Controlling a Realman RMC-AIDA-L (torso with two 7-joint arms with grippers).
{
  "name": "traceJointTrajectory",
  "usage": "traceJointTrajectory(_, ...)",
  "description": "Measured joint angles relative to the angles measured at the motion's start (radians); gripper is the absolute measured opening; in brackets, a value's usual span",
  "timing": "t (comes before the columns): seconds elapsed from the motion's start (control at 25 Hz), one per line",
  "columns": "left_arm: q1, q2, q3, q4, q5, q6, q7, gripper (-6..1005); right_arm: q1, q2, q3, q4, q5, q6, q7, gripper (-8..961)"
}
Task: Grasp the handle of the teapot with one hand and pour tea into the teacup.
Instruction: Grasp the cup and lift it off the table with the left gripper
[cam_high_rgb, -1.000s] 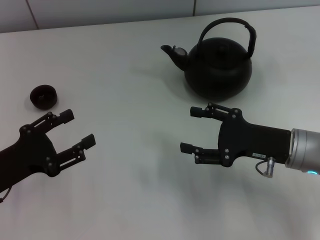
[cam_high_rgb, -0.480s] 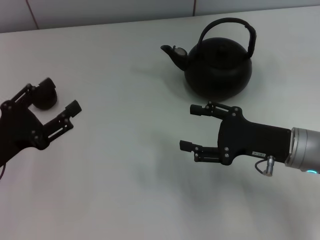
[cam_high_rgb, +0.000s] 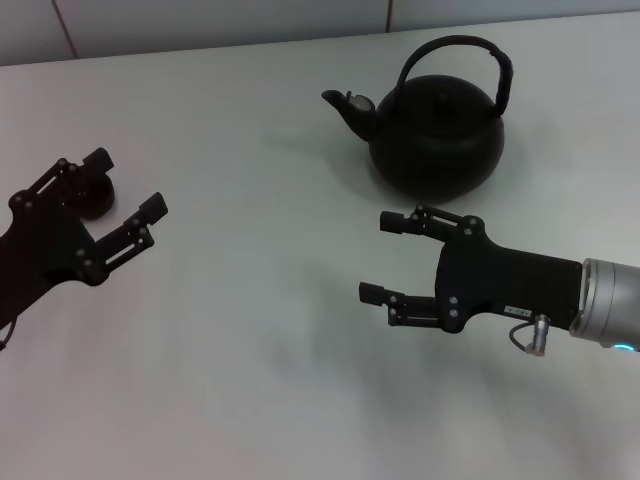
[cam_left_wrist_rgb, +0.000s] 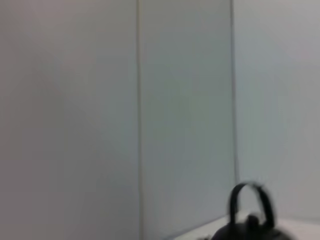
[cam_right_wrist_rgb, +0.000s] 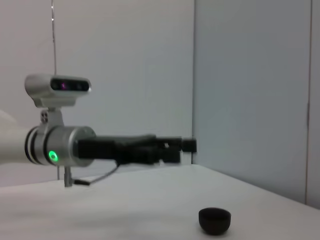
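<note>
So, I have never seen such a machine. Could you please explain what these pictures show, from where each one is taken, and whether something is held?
It is a robot with two arms. Each arm ends in a black two-fingered end effector. The big picture looks down from the robot's head at a white table. The other two come from cameras on the wrists.

On the table stand a black teapot with an arched handle, and a tiny black teacup. The left end effector is open, raised above the table near the teacup, which it does not grip. The right end effector hovers open in front of the teapot. Nothing is held.
</note>
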Motion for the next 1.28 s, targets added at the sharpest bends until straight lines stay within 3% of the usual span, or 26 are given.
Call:
traceJointTrajectory(0.2,-0.053,-0.002,-0.019,-0.055,-0.004,-0.162,0.017,800,0.003,0.000,-0.003,0.003,0.017,-0.001,0.000,828)
traceJointTrajectory(0.32,-0.088,-0.007,-0.081,-0.115,-0.036,-0.270,0.094,800,0.006,0.000,0.000,0.003,0.018,-0.002,0.001,828)
traceJointTrajectory(0.6,-0.105,-0.007,-0.144,-0.201,-0.122,-0.280,0.270,800,0.006,0.000,-0.002,0.004,0.035,-0.002,0.001,828)
traceJointTrajectory(0.72,-0.102,-0.006,-0.231,-0.269,-0.170,-0.313,0.346,801,0.006,0.000,-0.001,0.004,0.043,-0.002,0.001,827)
traceJointTrajectory(1.28,-0.066,0.000,-0.240,-0.289,-0.163,-0.346,0.347,801,0.009,-0.002,-0.008,-0.002,0.043,-0.002,-0.003,827)
